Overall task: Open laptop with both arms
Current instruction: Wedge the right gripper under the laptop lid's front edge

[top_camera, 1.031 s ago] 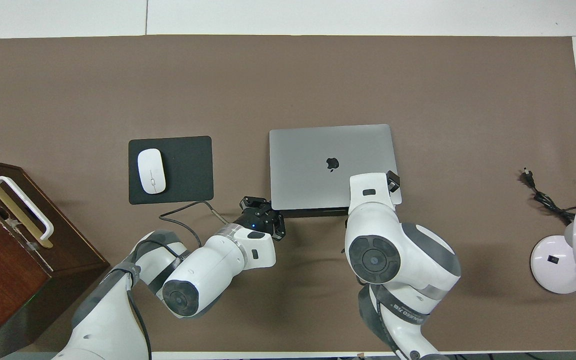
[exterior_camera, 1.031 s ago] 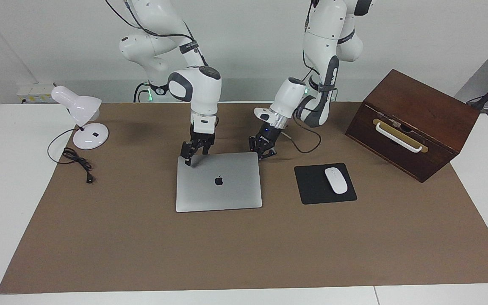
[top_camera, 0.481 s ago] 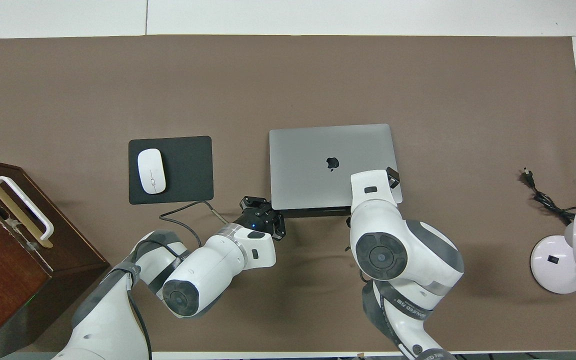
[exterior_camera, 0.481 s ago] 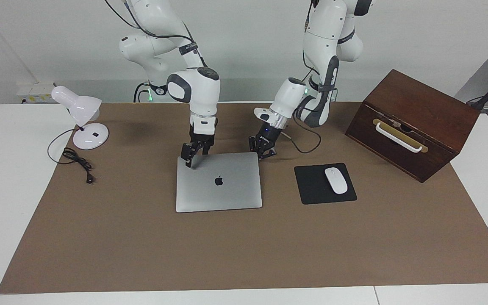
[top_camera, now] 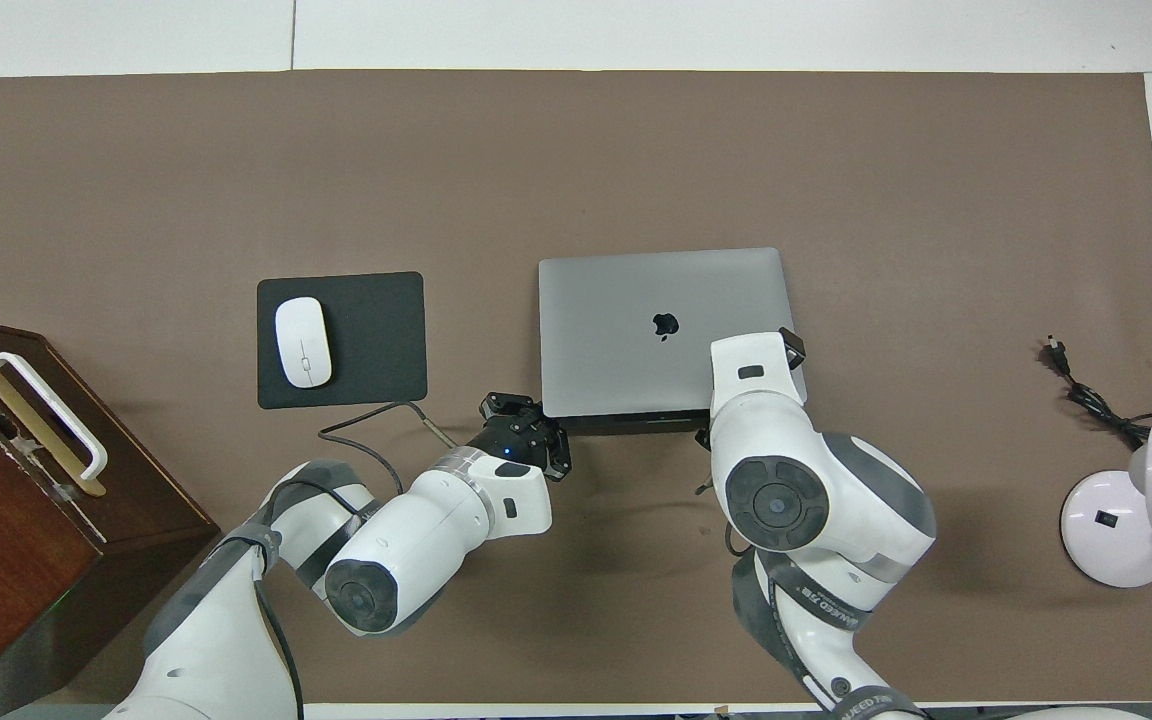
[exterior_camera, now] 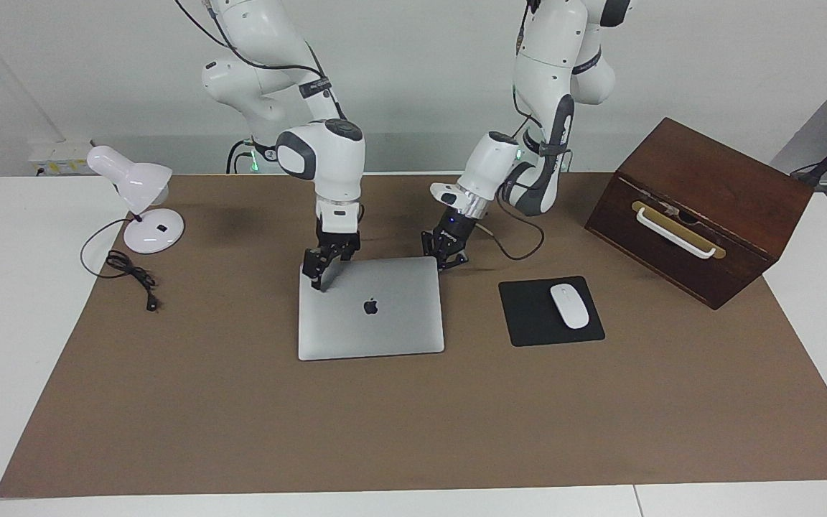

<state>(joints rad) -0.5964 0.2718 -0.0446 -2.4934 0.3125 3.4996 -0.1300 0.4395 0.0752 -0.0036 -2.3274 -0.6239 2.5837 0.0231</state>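
The silver-grey laptop lies slightly open on the brown mat, apple logo up; it also shows in the overhead view. A dark strip shows under its edge nearest the robots. My right gripper is open at the laptop's corner nearest the robots, toward the right arm's end. In the overhead view the right arm's wrist hides most of it. My left gripper is low at the other corner nearest the robots, just off the laptop's edge; it also shows in the overhead view.
A black mouse pad with a white mouse lies beside the laptop toward the left arm's end. A brown wooden box with a white handle stands past it. A white desk lamp and its cord are at the right arm's end.
My right gripper has shifted a little away from the robots, at the laptop's near corner. The left arm and the laptop have not visibly moved.
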